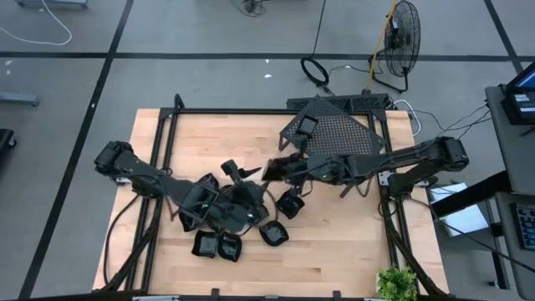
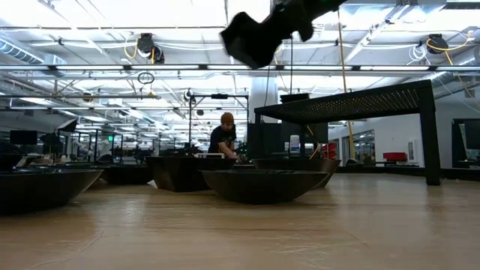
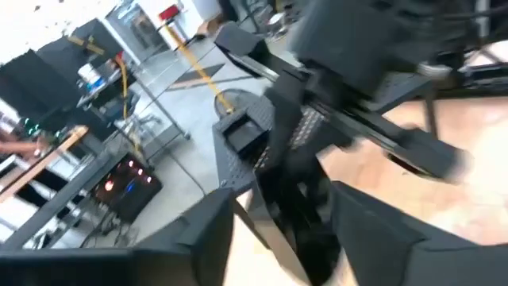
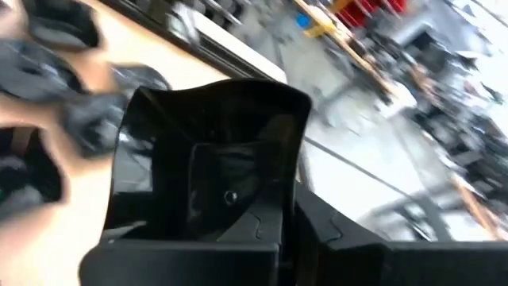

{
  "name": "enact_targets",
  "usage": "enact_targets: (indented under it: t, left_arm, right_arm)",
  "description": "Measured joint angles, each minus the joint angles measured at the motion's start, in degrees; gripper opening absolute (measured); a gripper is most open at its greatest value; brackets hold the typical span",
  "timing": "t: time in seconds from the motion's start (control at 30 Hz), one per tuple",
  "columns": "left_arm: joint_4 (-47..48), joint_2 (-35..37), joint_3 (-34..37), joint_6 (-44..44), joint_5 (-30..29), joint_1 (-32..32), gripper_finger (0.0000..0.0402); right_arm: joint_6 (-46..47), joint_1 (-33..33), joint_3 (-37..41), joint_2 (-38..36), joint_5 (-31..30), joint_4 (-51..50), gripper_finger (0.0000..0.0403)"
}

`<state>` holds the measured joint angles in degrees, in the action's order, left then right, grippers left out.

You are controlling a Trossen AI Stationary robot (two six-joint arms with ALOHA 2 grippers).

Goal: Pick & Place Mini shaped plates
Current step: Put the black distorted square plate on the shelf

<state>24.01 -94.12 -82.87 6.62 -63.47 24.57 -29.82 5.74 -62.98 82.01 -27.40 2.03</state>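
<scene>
I have the right claw [image 1: 272, 171] clamped on one of the mini shaped plates [image 4: 210, 171]; the right wrist view shows a glossy square-ish dish with a raised rim filling the frame, pinched by its edge. In the high view that claw sits at the centre of the frame, above the worktop [image 1: 334, 242], just right of the pile. The low view shows the carried dish [image 2: 251, 37] hanging high at the top centre, clear of everything below.

My left claw [image 1: 242, 177] stands apart, its fingers [image 3: 198, 238] spread with nothing between them, close beside the right one at the centre-left of the high view.

As I judge it, the step in hand is carrying this dish to the perforated rack [image 1: 334, 130] at the upper centre-right. To do it well I would keep the grip firm, since a glossy rim held edge-on could slip or swing, hold the height until past the rack's near edge, then lower gently and let go only once the dish rests flat. I would draw the left arm away first, as the two claws are crowded together.

Counts, from the high view: one dish already on the rack [image 1: 307, 125]; one in the right claw; about five loose ones clear to see on the worktop [image 1: 219, 246], with more hidden under the left arm, so I cannot give a full total. Two arms, one rack.
</scene>
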Motion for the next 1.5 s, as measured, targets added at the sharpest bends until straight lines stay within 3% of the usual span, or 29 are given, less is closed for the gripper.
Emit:
enact_targets:
  t: [0.17,0.33,0.4,0.53,0.7,0.8,1.07,1.3,1.5]
  left_arm:
    - [2.34,-0.01,-1.80,-2.06,-4.72,3.42,0.0279]
    - [13.82,-0.01,-1.84,7.98,-8.84,5.41,0.0299]
    - [19.59,-0.01,-1.84,15.47,-8.14,5.29,0.0297]
    - [27.68,-0.01,-1.84,26.25,-5.11,4.65,0.0282]
    - [29.69,-0.01,-1.84,29.84,0.14,2.76,0.0262]
    - [29.70,-0.01,-1.83,29.95,2.56,1.68,0.0251]
    - [29.71,-0.01,-1.08,30.03,6.50,-0.23,0.0240]
    - [29.72,-0.03,-1.08,30.11,7.34,-0.50,0.0241]
    - [29.72,-0.03,-1.08,30.14,7.97,-0.50,0.0241]
  right_arm:
    - [2.79,-2.32,0.00,-9.70,-10.16,-11.57,0.0000]
    - [15.13,-12.64,-0.04,-22.54,-11.05,-27.51,0.0000]
    - [20.17,-19.19,-0.04,-26.55,-7.46,-33.63,0.0000]
    - [25.46,-33.05,-0.04,-30.63,7.65,-39.50,0.0000]
    - [26.23,-45.12,-0.04,-27.93,23.15,-44.16,0.0000]
    - [25.30,-48.81,-0.04,-24.56,27.75,-45.23,0.0000]
    - [23.99,-51.73,-0.02,-17.53,27.52,-45.18,0.0000]
    - [24.31,-51.76,-0.03,-16.60,27.52,-45.95,0.0002]
    - [24.40,-51.76,-0.03,-17.07,27.50,-46.58,0.0034]
